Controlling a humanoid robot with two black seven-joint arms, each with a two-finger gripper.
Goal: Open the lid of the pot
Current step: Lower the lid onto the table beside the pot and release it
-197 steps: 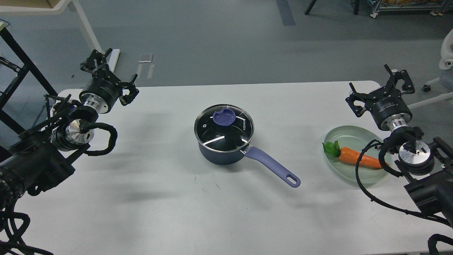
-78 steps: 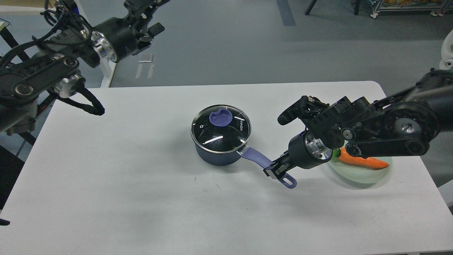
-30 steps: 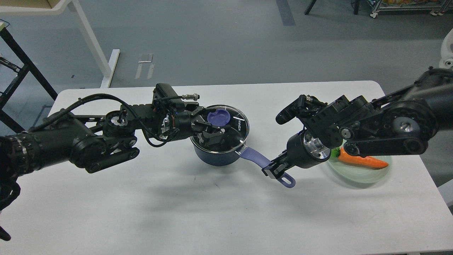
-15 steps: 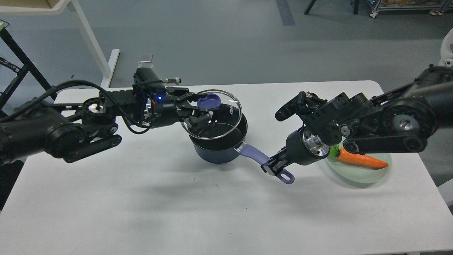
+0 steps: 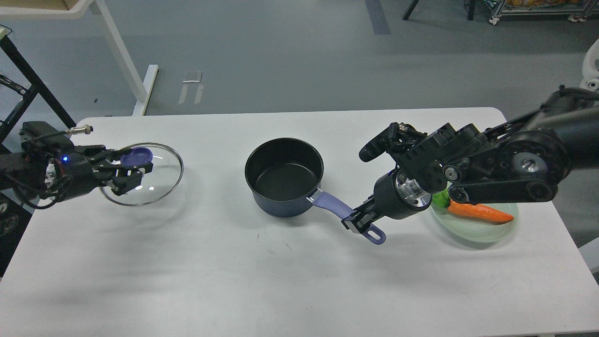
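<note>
A dark blue pot stands open in the middle of the white table, its black inside showing. Its purple handle points to the front right. My right gripper is shut on the handle near its far end. My left gripper is shut on the purple knob of the glass lid. It holds the lid tilted above the left part of the table, well clear of the pot.
A pale green plate with an orange carrot lies at the right, partly behind my right arm. The white table has its front edge at the bottom of the view. A white table leg and a black frame stand at the back left.
</note>
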